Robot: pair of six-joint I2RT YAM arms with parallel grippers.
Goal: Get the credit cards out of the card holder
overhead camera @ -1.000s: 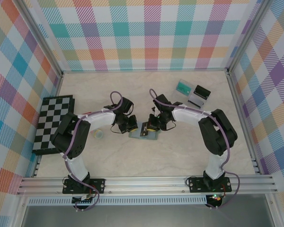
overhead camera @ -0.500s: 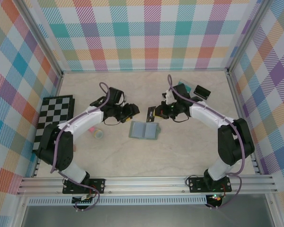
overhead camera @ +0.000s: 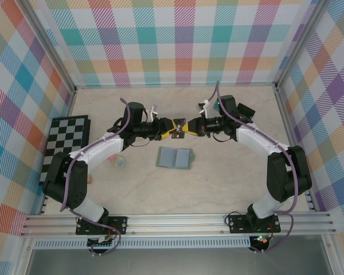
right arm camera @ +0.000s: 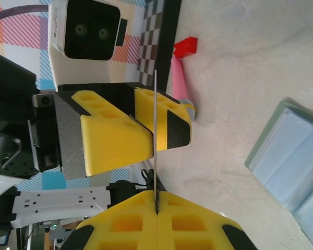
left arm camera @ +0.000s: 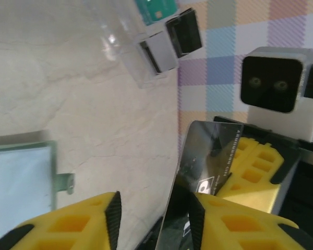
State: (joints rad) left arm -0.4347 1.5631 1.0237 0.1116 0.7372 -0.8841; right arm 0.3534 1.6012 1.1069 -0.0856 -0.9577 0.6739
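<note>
Finds the card holder lying open and flat on the table, nearest the bases. Just beyond, meets the right gripper pinched tight on a dark credit card, with the left gripper fingers narrowly parted around the card's other end.

My left arm: extended forward, angled inward; left gripper, jaws parted. My right arm: mirrored pose; right gripper, clamped on dark card.

The dark card runs off the bottom edge beside the left gripper, its print too blurred to read; the card holder is cut by the left edge, 1 panel showing
</note>
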